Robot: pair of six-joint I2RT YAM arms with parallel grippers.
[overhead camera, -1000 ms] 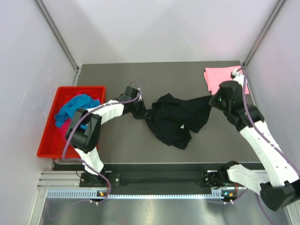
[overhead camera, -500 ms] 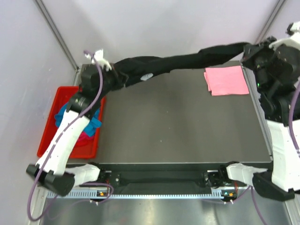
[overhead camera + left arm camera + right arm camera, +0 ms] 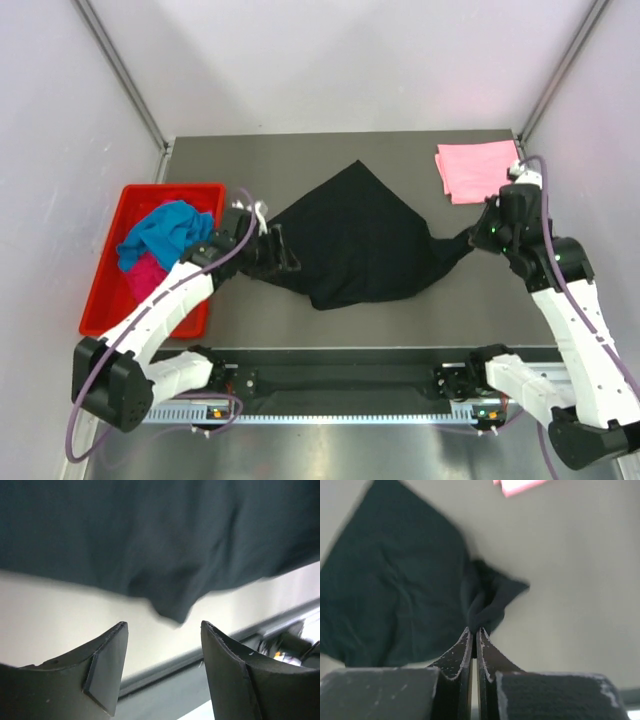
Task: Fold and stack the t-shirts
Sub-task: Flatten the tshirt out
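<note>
Right gripper [image 3: 474,631]: jaws pressed together, clamped on a bunched corner of the black t-shirt [image 3: 395,590]. The rest of the shirt spreads flat on the table [image 3: 570,605], ahead and left of the tips. Left gripper [image 3: 164,626]: jaws apart, nothing between them, with a drooping edge of the black shirt just beyond the tips; contact can't be told. From above, the shirt lies between the two grippers, one at each side corner, its peak pointing away from both. Folded pink t-shirt [image 3: 478,170] lies near and beyond the right gripper, apart from the black one. Red tray [image 3: 100,285], outboard of the left gripper, holds the turquoise t-shirt [image 3: 160,230] over the magenta t-shirt [image 3: 145,278].
</note>
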